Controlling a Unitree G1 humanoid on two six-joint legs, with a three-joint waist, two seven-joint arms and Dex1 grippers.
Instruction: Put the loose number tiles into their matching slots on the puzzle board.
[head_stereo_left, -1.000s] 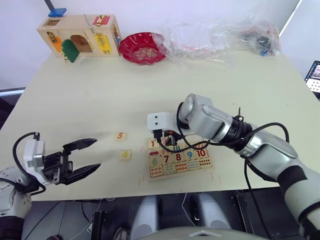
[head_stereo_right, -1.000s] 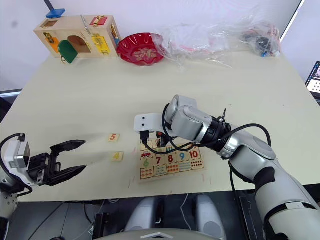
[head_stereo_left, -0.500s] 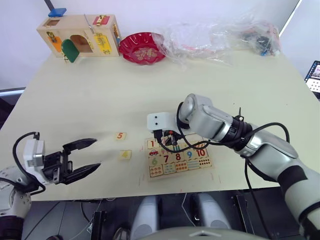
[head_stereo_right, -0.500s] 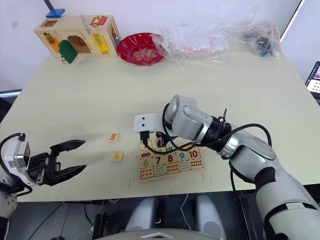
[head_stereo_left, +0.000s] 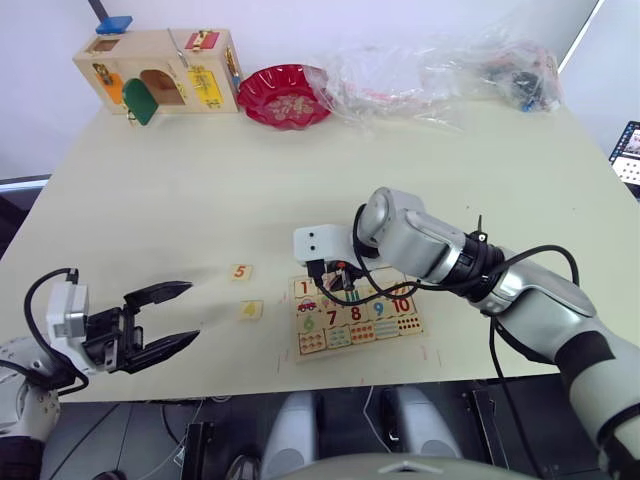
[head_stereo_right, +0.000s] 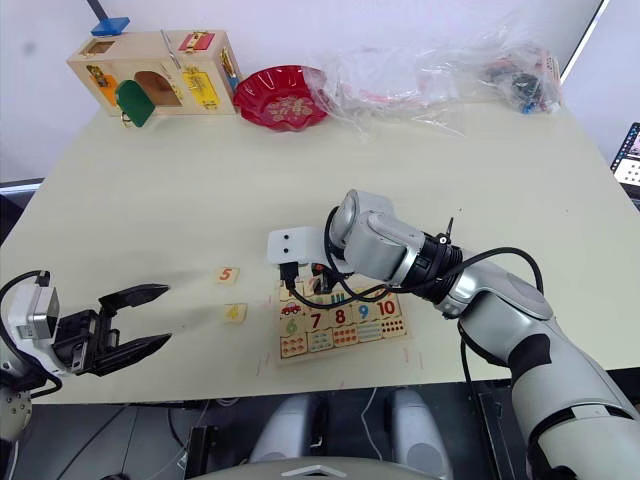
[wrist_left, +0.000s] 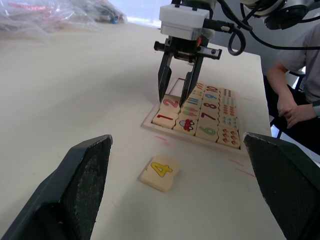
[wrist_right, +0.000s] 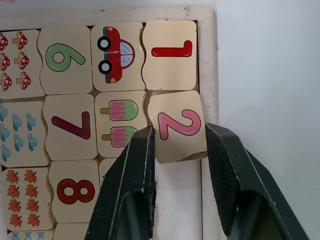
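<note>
Pale-wood puzzle board (wrist_right: 207, 60) holding tile 1 (wrist_right: 170, 55), right pincer (wrist_right: 180, 165) straddling crooked tile 2 (wrist_right: 177, 126), left pincer (head_stereo_left: 165, 318) wide open, empty

Right pincer (wrist_right: 179, 145) points down, fingers slightly parted; left pincer (head_stereo_left: 170, 317) hovers low, gaping wide.

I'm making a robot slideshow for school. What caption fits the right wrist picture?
Right gripper straddles the pink 2 tile, slightly crooked below the red 1 tile on the puzzle board.

tile 2 (wrist_right: 179, 127) lies askew in the puzzle board (head_stereo_left: 357, 314); tiles 4 (wrist_left: 160, 173) and 5 (head_stereo_left: 240, 271) lie loose beside.
</note>
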